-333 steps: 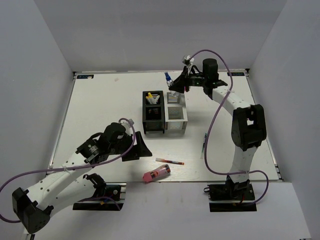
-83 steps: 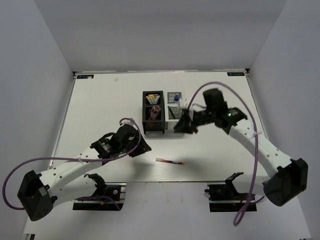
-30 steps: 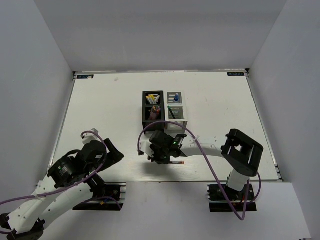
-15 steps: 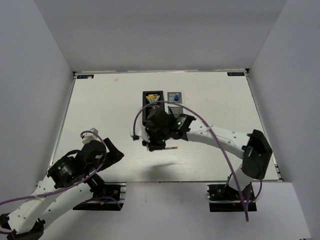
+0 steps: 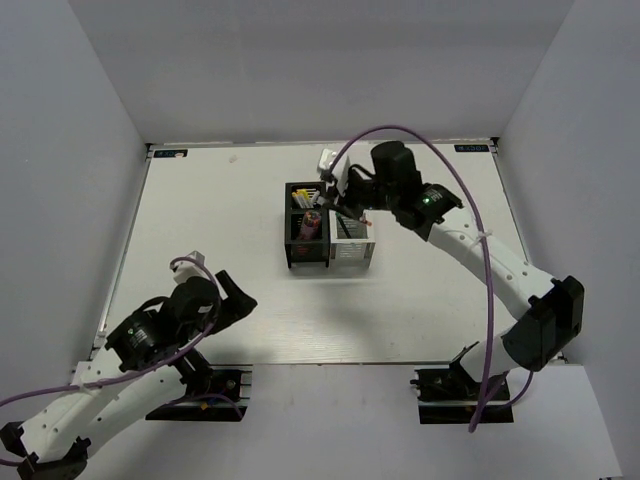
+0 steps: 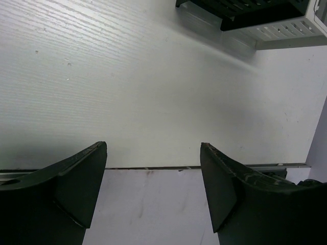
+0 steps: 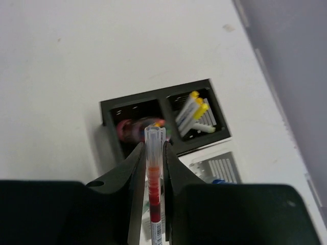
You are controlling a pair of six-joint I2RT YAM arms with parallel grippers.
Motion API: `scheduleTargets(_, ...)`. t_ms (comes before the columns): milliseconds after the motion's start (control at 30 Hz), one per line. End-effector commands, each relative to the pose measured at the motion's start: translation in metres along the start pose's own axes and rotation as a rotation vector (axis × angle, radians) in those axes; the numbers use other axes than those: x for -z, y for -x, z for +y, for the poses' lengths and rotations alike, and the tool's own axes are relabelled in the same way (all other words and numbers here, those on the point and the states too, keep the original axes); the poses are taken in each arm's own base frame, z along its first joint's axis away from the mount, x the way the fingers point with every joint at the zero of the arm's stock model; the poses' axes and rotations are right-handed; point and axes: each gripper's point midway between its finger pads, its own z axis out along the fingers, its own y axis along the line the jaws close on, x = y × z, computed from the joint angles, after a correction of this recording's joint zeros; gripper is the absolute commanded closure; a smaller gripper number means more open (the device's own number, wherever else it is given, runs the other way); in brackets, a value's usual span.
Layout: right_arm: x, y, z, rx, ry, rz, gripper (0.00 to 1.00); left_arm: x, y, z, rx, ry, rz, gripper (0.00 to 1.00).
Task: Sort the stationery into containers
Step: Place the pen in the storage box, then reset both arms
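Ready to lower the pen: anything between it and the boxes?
Nothing visible. The right gripper holds the red pen in clear air above the black box; its compartments already hold a pink cylinder and yellow-tipped sticks.

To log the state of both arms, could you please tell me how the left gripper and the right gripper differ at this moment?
The left gripper is open and empty; the right gripper is shut on a red pen. The left gripper sits by the near edge of the table; the right gripper is farther back, at the containers. Both have two dark fingers.
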Motion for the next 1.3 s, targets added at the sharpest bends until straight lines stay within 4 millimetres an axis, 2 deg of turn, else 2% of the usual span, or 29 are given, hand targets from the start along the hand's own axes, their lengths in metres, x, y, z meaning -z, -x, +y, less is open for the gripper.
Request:
scheduleTargets(0,-0.001,0.033,-0.025,0.019,-0.021,-0.195,1.00,-0.008,0.003,-0.011,-0.025,-0.020,-0.008,0.17)
scheduleTargets(33,0.000,0.034,-0.033,0.018,-0.033,-0.222,1.00,-0.009,0.002,-0.014,-0.036,-0.026,-0.001,0.17)
scheduleTargets(67,-0.007,0.030,-0.027,-0.022,0.018,-0.235,1.00,-0.011,0.002,-0.013,-0.038,-0.018,0.003,0.17)
scheduleTargets(100,-0.006,0.031,-0.034,-0.018,0.005,-0.257,1.00,-0.013,0.001,-0.012,-0.051,-0.006,0.009,0.17)
scheduleTargets(167,-0.013,0.032,-0.033,-0.055,0.050,-0.277,1.00,-0.013,0.002,-0.014,-0.048,-0.015,0.004,0.17)
scheduleTargets(200,-0.020,0.023,-0.035,-0.092,0.062,-0.264,1.00,-0.013,0.002,-0.014,-0.048,-0.015,0.004,0.17)
scheduleTargets(333,-0.025,0.020,-0.032,-0.124,0.126,-0.303,1.00,-0.013,0.004,-0.019,-0.042,-0.033,-0.005,0.17)
scheduleTargets(433,-0.028,-0.002,-0.020,-0.151,0.163,-0.295,1.00,-0.015,0.002,-0.017,-0.045,-0.026,-0.001,0.17)
scheduleTargets(500,-0.030,-0.024,-0.017,-0.177,0.164,-0.275,1.00,-0.015,0.001,-0.017,-0.045,-0.030,0.007,0.17)
scheduleTargets(533,-0.030,-0.025,-0.019,-0.176,0.161,-0.288,1.00,-0.015,0.001,-0.017,-0.045,-0.030,0.007,0.17)
scheduleTargets(567,-0.028,-0.033,-0.025,-0.191,0.146,-0.280,1.00,-0.015,0.001,-0.017,-0.045,-0.030,0.007,0.17)
scheduleTargets(667,-0.027,-0.051,-0.020,-0.217,0.179,-0.270,1.00,-0.015,0.001,-0.017,-0.045,-0.030,0.007,0.17)
scheduleTargets(733,-0.024,-0.051,-0.016,-0.216,0.204,-0.282,1.00,-0.016,0.000,-0.017,-0.048,-0.022,0.011,0.17)
scheduleTargets(833,-0.020,-0.054,-0.017,-0.230,0.202,-0.288,0.88,-0.018,-0.001,-0.016,-0.060,-0.013,0.016,0.15)
scheduleTargets(1000,-0.017,-0.062,-0.016,-0.242,0.215,-0.288,0.42,-0.019,0.000,-0.019,-0.057,-0.021,0.012,0.15)
scheduleTargets(1067,-0.015,-0.062,-0.017,-0.244,0.210,-0.288,0.31,-0.019,0.000,-0.019,-0.057,-0.021,0.012,0.15)
scheduleTargets(1167,-0.011,-0.058,-0.022,-0.243,0.196,-0.295,0.31,-0.021,0.001,-0.021,-0.057,-0.021,0.012,0.15)
scheduleTargets(1267,-0.002,-0.046,-0.036,-0.249,0.150,-0.307,0.31,-0.019,0.003,-0.023,-0.064,-0.029,0.007,0.15)
